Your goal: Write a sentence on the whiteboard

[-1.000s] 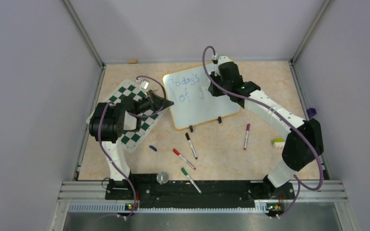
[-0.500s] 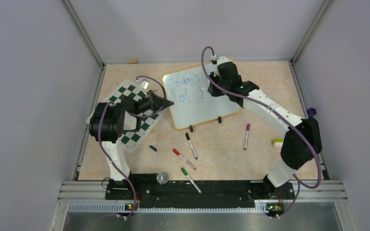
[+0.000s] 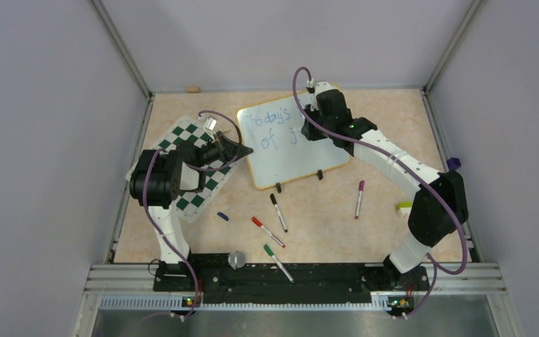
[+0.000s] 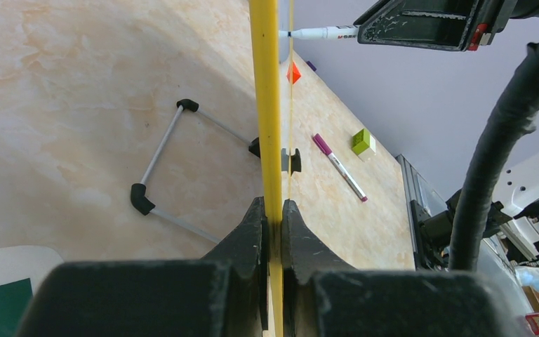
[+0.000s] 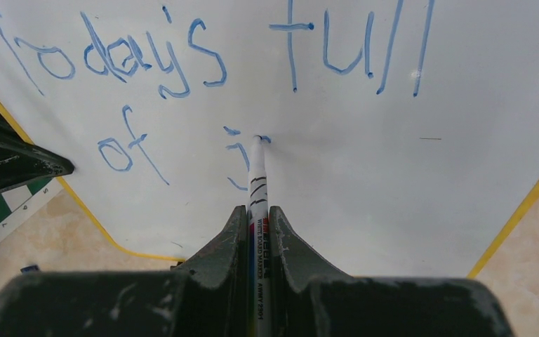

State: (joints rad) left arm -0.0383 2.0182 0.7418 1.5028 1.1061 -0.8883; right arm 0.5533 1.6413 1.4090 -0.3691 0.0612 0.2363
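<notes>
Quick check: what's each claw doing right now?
Left claw: closed on the whiteboard at its yellow rim.
Right claw: closed on a marker, tip against the whiteboard.

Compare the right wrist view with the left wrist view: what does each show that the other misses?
Right wrist only: the blue handwritten sentence, reading "Today's full of j". Left wrist only: a grey wire stand with black corners, a purple-capped marker and a green block. Both: the glossy white yellow-rimmed whiteboard, the left gripper shut on its rim, and the right gripper shut on the white marker.

Yellow-rimmed white whiteboard [image 3: 302, 158] bears a blue sentence [image 3: 269, 119]; mat [image 3: 198, 199] chequered green-and-white.
</notes>
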